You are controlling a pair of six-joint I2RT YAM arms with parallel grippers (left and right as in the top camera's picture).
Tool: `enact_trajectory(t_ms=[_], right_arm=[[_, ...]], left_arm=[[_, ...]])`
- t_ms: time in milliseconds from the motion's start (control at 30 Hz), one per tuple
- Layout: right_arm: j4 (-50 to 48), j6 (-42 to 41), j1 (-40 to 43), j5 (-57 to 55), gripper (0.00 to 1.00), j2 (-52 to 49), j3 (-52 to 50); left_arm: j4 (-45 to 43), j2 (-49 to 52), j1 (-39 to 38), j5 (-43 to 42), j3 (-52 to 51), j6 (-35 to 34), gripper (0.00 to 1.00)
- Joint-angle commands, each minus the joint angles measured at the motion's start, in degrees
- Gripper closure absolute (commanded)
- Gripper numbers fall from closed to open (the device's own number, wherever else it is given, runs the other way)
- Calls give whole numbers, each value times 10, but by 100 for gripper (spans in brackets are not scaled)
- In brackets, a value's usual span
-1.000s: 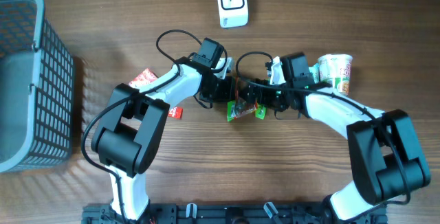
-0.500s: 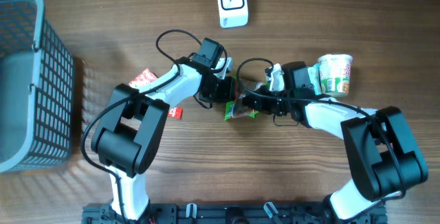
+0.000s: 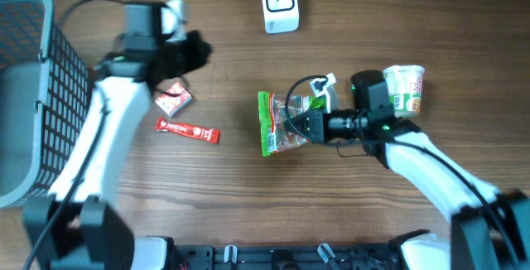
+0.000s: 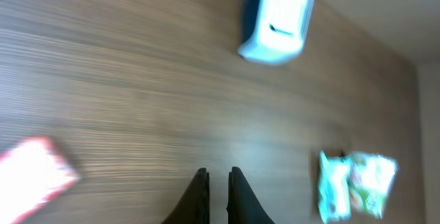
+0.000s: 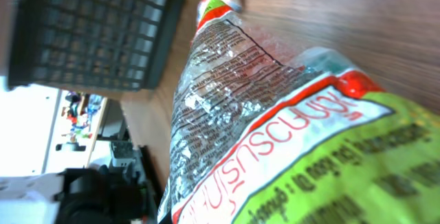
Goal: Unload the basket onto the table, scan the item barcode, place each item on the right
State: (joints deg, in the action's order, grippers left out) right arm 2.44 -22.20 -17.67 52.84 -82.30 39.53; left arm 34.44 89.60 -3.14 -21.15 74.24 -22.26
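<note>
Two pincers, both closed: my right gripper (image 3: 309, 126) clamps the green snack bag (image 3: 276, 124) mid-table, well below the white scanner (image 3: 279, 3); my left gripper (image 3: 199, 52) is pinched together, empty, near the red packet (image 3: 174, 98).

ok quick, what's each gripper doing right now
left gripper: shut, holding nothing
right gripper: shut on the green and clear plastic snack bag

On my left I see a basket (image 3: 70, 113), a red packet (image 3: 174, 98) and a stick sachet (image 3: 188, 130); a cup (image 3: 404, 89) on my right.
</note>
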Motion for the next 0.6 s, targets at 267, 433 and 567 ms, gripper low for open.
enact_trajectory(t_ms=[267, 433, 567], right_arm=[[207, 40, 3, -54, 96, 118, 112], [240, 58, 3, -54, 96, 118, 157], [283, 90, 3, -50, 96, 118, 183]], left_arm=[[64, -28, 165, 50, 4, 87, 90], [68, -26, 166, 92, -2, 133, 73], [68, -26, 166, 140, -2, 132, 54]])
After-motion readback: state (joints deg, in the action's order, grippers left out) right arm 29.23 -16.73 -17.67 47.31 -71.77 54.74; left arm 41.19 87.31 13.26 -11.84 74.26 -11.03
